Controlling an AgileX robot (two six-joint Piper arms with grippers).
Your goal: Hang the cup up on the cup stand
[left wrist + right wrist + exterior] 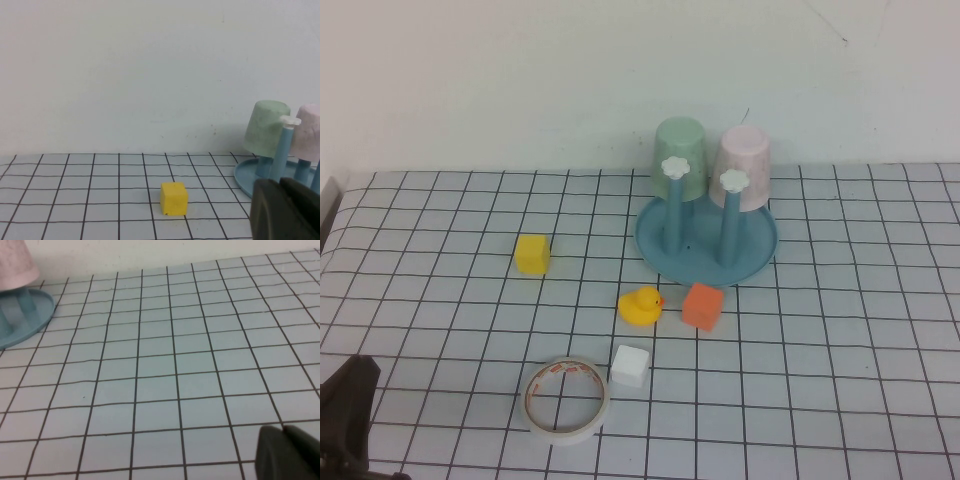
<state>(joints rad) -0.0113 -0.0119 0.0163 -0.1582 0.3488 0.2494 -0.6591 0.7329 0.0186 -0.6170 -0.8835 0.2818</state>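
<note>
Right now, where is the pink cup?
In the high view the pink cup sits upside down at the back right of the blue cup stand, beside the green cup, far side of the table, right of centre.

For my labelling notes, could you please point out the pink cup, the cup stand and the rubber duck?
pink cup (744, 160): high view, on its upturned side wall.
cup stand (756, 255): high view, on the tray's bare right rim.
rubber duck (639, 305): high view, on its body.

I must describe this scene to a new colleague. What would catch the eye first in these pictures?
First, the blue cup stand at the back of the table, with the pink cup and a green cup upside down on its pegs. Then the yellow duck and orange block just in front of it.
</note>
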